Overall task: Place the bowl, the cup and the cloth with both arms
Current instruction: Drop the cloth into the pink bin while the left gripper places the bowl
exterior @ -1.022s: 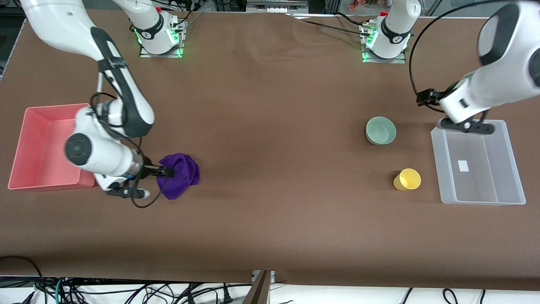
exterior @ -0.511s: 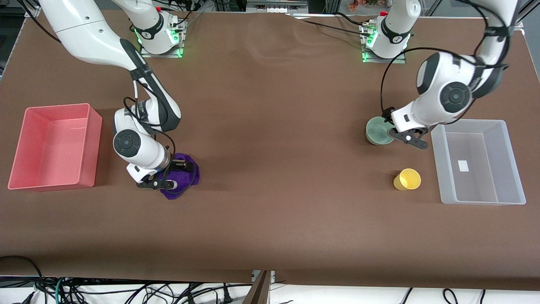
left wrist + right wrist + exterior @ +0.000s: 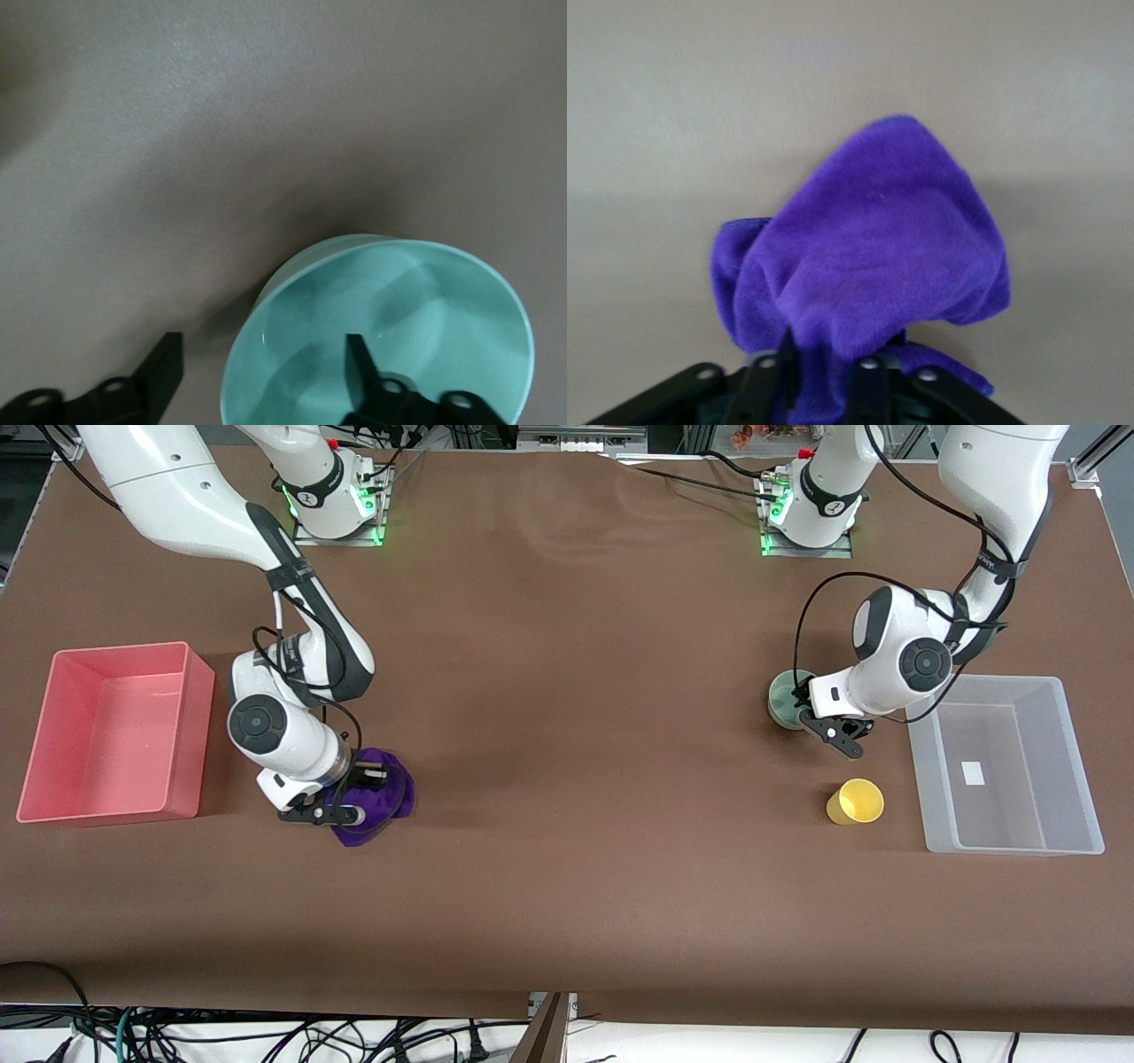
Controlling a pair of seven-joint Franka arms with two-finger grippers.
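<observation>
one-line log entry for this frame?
left hand: open, straddling pale mint-green bowl rim | right hand: shut on rumpled purple cloth | yellow plastic cup: untouched

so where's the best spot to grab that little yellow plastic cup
Best guess: the rim, from straight above. The small yellow plastic cup stands upright with its round mouth open and clear table all around, nearer the front camera than the pale mint-green bowl. One finger inside the wall and one outside should pinch it well; its tapering body could slip from a side grip.
</observation>
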